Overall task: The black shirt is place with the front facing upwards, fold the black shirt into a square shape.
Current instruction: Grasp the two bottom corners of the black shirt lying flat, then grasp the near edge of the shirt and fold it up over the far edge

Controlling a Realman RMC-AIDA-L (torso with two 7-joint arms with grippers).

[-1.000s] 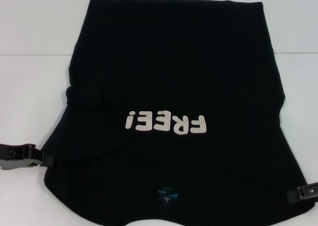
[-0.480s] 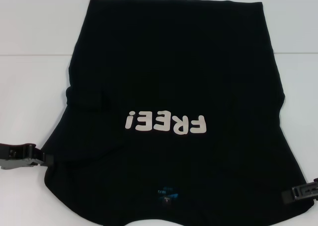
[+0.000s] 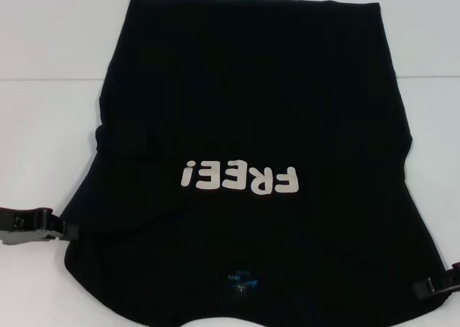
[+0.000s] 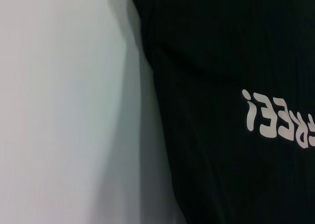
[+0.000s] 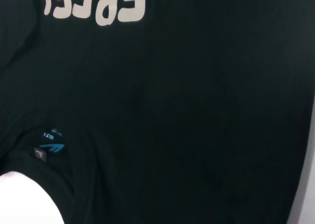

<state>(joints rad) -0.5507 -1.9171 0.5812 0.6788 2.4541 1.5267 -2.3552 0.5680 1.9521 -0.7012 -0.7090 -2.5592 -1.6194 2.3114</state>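
Observation:
The black shirt (image 3: 251,111) lies flat on the white table, front up, collar toward me. Its off-white "FREE!" print (image 3: 239,177) reads upside down and the blue neck label (image 3: 239,282) sits at the near edge. Both sleeves look folded in over the body. My left gripper (image 3: 63,230) lies low at the shirt's near left edge, touching the cloth. My right gripper (image 3: 425,287) shows only partly at the near right corner of the shirt. The left wrist view shows the shirt's side edge (image 4: 162,111). The right wrist view shows the print (image 5: 98,5) and label (image 5: 49,146).
The white table (image 3: 43,126) reaches out on both sides of the shirt. A seam line (image 3: 50,79) crosses the table behind the middle. White table also shows beside the shirt in the left wrist view (image 4: 64,111).
My right gripper has drawn back down and to the right, toward the picture's edge. The left gripper and the shirt have hardly moved.

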